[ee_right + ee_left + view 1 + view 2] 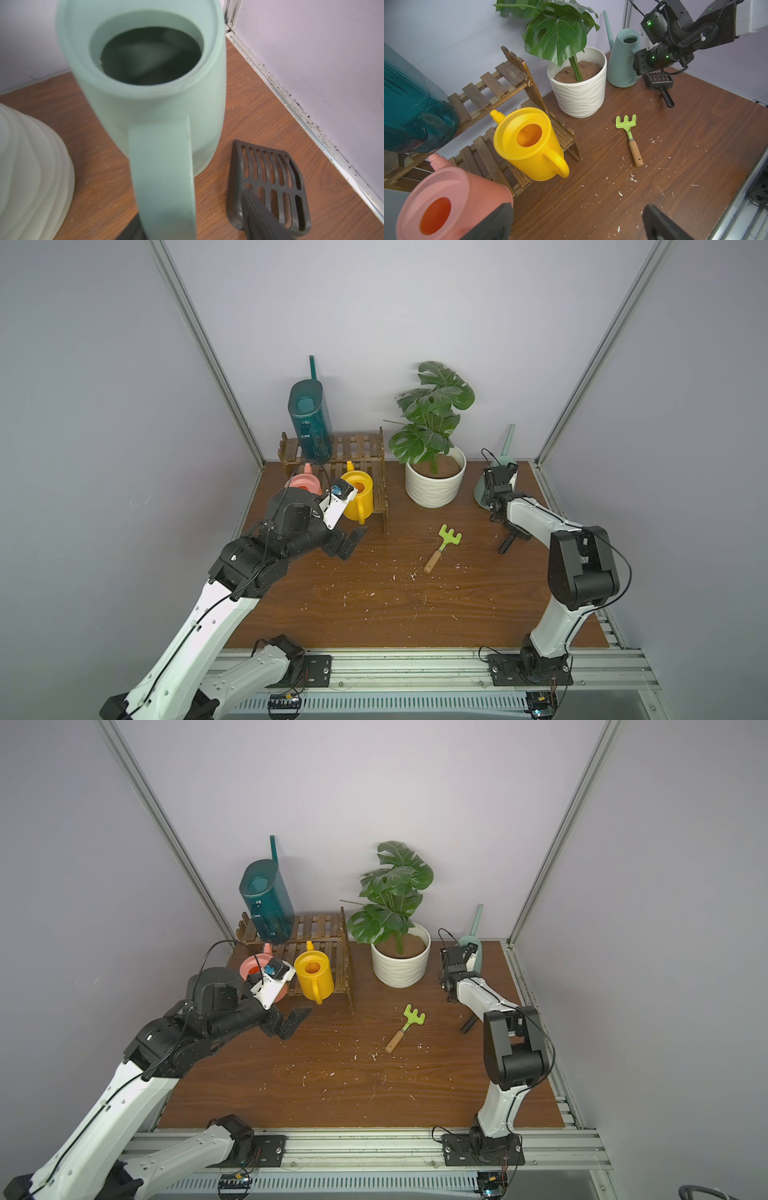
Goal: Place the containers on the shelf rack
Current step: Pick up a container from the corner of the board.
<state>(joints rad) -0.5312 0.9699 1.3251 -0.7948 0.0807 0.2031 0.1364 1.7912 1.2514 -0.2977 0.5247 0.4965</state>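
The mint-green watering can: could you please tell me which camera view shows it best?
The left wrist view: the mint-green watering can shows its body, spout and opening there. The right wrist view shows its opening, handle and much of its body, but not the spout, blurred. In both top views the right arm hides most of it, leaving the spout.

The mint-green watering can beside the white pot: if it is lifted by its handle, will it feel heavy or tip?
Probably light: the mint-green watering can looks like plastic, and no water shows inside. It may tilt spout-down, since the long spout sticks out opposite the handle. Its wide base should resist tipping.
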